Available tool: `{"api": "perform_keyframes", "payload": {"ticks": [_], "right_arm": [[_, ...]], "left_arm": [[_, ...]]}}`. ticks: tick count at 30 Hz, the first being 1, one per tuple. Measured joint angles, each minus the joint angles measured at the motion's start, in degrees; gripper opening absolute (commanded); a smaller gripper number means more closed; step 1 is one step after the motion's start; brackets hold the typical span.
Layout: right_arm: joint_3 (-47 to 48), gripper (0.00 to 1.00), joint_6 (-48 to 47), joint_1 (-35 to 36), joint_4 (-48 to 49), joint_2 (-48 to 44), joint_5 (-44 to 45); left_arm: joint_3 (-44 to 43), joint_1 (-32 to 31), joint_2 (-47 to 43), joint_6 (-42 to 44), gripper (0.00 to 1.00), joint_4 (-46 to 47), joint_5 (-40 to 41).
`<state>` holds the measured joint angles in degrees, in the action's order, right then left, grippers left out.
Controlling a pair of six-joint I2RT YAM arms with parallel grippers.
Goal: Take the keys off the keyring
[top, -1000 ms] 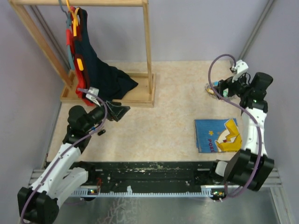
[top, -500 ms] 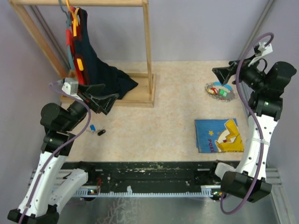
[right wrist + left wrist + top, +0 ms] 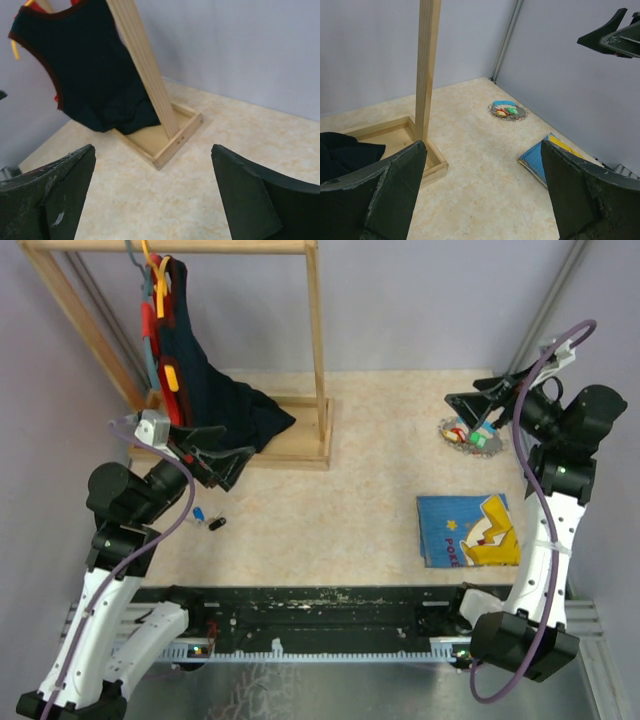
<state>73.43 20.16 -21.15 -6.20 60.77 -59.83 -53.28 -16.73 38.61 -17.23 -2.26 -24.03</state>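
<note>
Both arms have just risen higher above the table; the right pincer (image 3: 462, 410) and left pincer (image 3: 240, 462) hang spread wide, empty. A small blue piece (image 3: 200, 514), likely a freed key, lies at seven o'clock of the left pincer. The remaining keys (image 3: 468, 435) on their keyring (image 3: 506, 116) lie at six o'clock beneath the right pincer, awaiting another pass

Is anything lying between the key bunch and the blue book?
Nothing: that stretch of table between the key bunch and the blue book is bare, as the top and left wrist views show.
</note>
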Motion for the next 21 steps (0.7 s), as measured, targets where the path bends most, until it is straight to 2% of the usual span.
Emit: {"api": "perform_keyframes", "payload": {"ticks": [6,11,21], "right_arm": [[-8.7,0.99,12.7,0.0,11.2,-0.7,-2.8],[-9.7,0.99,20.7,0.0,14.9,-0.8,-1.6],[-9.7,0.99,21.0,-0.3,15.9,-0.9,-0.3]], "left_arm": [[2.0,0.0,-0.6,-1.9,1.00,0.4,-1.3],[2.1,0.0,-1.0,-2.8,1.00,0.5,-1.9],[3.0,0.0,-3.6,-3.4,1.00,1.6,-1.9]]}}
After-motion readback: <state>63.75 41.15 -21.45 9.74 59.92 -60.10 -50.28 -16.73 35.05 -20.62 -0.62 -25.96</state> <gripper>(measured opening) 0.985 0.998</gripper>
